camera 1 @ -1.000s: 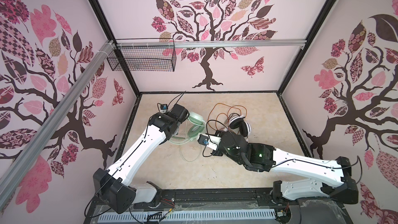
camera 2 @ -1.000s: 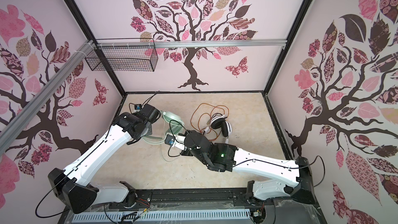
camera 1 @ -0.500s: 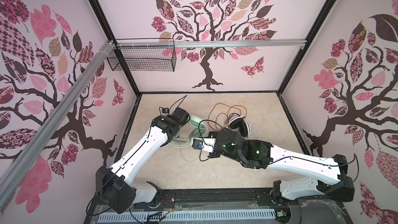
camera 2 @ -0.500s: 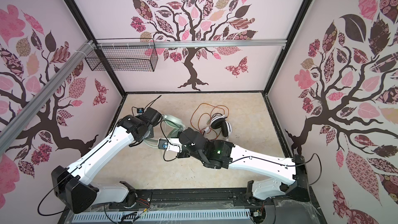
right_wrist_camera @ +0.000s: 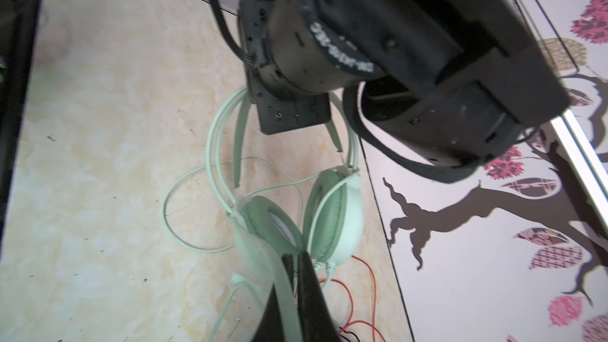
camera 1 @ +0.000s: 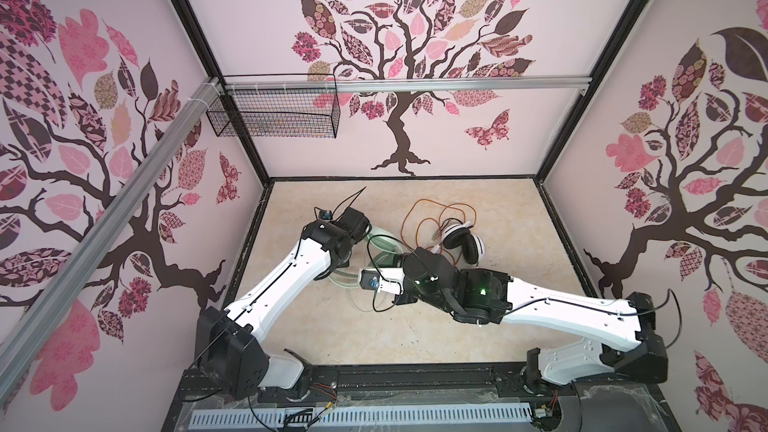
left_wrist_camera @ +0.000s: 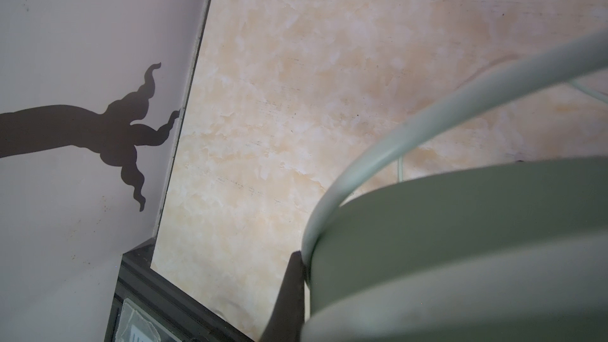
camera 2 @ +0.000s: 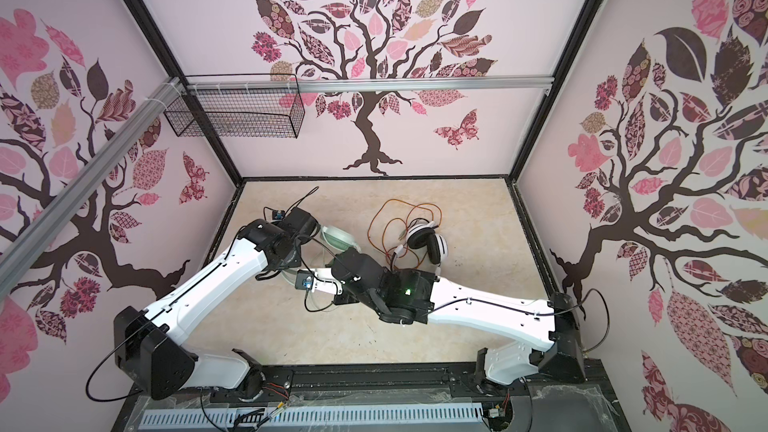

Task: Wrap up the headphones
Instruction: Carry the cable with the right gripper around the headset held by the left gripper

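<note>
Where the two arms meet over the table [camera 1: 332, 326], the green headphones [camera 1: 384, 243] are largely hidden beneath both wrists in both top views. The left claw [left_wrist_camera: 297, 271] is clamped shut on their headband [right_wrist_camera: 239, 139]; the right claw [right_wrist_camera: 296, 256] is pinched shut on the pale cord [right_wrist_camera: 283, 287]. The white headphones [camera 1: 463, 243] and tangled orange cord [camera 1: 403, 224] are seen just beside, a wire basket [camera 1: 274, 118] on the back wall.

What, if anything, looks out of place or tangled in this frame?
The orange-red cord sprawls in loose, crossing loops on the table beside the white headphones, not yet wrapped. In the right wrist view a strand lies right by the earcups of the mint-green headphones, where it could snag the pale cord. Nothing looks damaged.
</note>
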Tool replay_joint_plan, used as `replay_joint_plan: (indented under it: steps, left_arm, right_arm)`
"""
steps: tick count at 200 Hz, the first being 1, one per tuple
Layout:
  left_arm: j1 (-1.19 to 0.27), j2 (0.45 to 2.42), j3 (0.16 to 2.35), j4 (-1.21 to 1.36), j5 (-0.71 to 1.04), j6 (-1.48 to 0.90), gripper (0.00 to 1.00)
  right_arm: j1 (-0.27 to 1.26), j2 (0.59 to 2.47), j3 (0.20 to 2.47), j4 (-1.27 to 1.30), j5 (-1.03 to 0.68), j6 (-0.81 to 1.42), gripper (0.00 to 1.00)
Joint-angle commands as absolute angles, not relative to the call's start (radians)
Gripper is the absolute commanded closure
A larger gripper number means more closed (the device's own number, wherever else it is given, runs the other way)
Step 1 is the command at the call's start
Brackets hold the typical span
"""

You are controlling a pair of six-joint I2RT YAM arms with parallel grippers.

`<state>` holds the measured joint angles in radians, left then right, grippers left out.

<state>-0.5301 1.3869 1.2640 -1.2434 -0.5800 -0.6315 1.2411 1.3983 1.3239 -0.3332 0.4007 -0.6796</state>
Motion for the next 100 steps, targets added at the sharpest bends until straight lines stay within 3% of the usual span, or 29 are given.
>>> replay_joint_plan:
  steps: [1, 36, 54, 79, 100]
  left_arm:
    - [-0.531, 1.317, 1.212, -1.203, -0.564, -0.596, 1.0]
    - [-0.532, 1.258, 1.172, -1.215, -0.571, -0.575, 1.0]
    - [-0.534, 1.223, 1.162, -1.204, -0.49, -0.537, 1.0]
    - [-0.535, 1.149, 1.114, -1.115, -0.228, -0.41, 1.0]
    - [-0.538, 1.096, 1.086, -1.083, -0.055, -0.372, 1.0]
  right_arm:
    - [1.227, 1.435, 1.376, -0.342, 0.586, -0.753, 1.0]
    - [1.219, 1.449, 1.378, -0.338, 0.719, -0.826, 1.0]
    - [1.206, 1.447, 1.383, -0.322, 0.713, -0.836, 1.0]
    - [1.17, 1.451, 1.393, -0.271, 0.644, -0.839, 1.0]
    - [1.115, 1.448, 1.417, -0.264, 0.439, -0.793, 1.0]
